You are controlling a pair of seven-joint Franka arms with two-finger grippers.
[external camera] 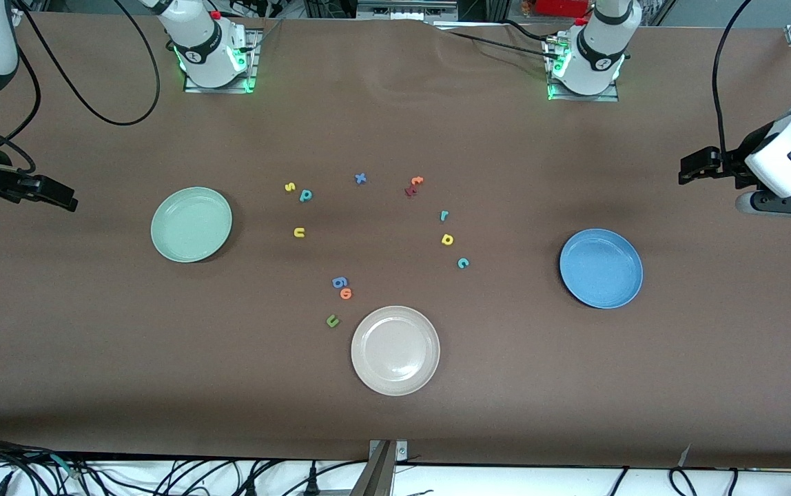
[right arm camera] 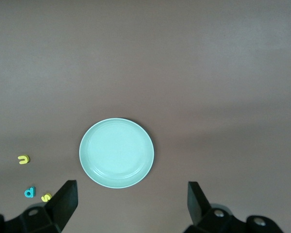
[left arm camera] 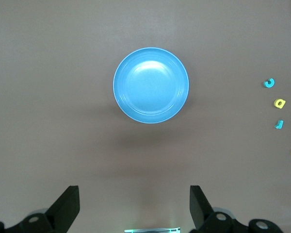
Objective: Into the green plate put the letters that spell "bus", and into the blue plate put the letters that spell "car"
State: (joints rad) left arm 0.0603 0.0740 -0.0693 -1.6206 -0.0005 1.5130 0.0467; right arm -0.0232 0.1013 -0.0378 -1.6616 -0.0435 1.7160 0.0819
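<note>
Tiny foam letters [external camera: 299, 232] lie loose on the brown tabletop [external camera: 92, 358], none yet in the mint-green round plate [external camera: 191, 224] or the blue round plate [external camera: 601, 268]. The left pincer [left arm camera: 135, 204] hangs wide over the blue plate's end. The right pincer [right arm camera: 132, 201] hangs wide over the green plate's end, each apparently placed to serve its own plate.

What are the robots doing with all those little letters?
Nothing has been picked up yet. Both arms wait at the table's ends, each tool open and empty: the left tool near the blue plate, the right tool near the green plate. Both plates hold nothing. The yellow s, teal letter and yellow u lie together on the table, and the teal r, yellow a and teal c lie closer to the blue plate.
</note>
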